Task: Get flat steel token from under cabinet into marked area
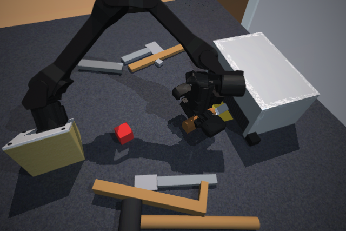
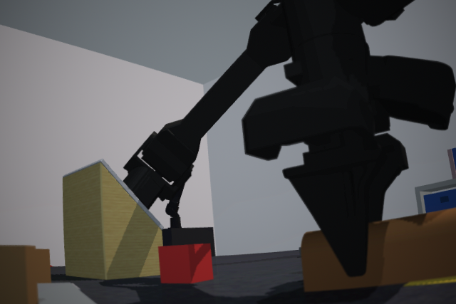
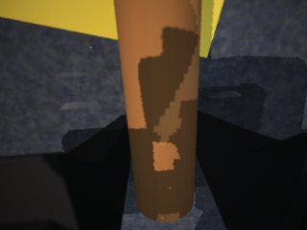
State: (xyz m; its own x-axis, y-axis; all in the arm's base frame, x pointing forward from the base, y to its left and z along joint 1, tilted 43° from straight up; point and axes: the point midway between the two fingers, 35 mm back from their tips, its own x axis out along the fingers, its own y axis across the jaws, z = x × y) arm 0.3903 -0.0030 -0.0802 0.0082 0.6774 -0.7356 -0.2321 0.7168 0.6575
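Observation:
My gripper [image 1: 194,119] [image 2: 363,250] [image 3: 158,121] is shut on the orange-brown rounded handle [image 1: 188,125] [image 2: 408,249] [image 3: 134,53] of a tool, just in front of the cabinet [image 1: 279,68]. The handle is low over the table and points toward the cabinet. A flat grey piece [image 1: 221,109] shows at its cabinet end, over the yellow marked area [image 1: 227,117] [image 2: 432,282] [image 3: 58,16]. The arm hides part of that area. Dark vent slots [image 1: 239,113] run along the cabinet's lower front. I cannot make out the steel token in any view.
A red cube [image 1: 124,133] [image 2: 184,263] stands nearer the arm's base. A hooked wooden bar [image 1: 151,197], a grey bar with a plate [image 1: 184,180] and a dark-headed mallet [image 1: 199,222] lie at the near side. Several bars lie beyond. A black block [image 1: 253,139] sits by the cabinet's near corner.

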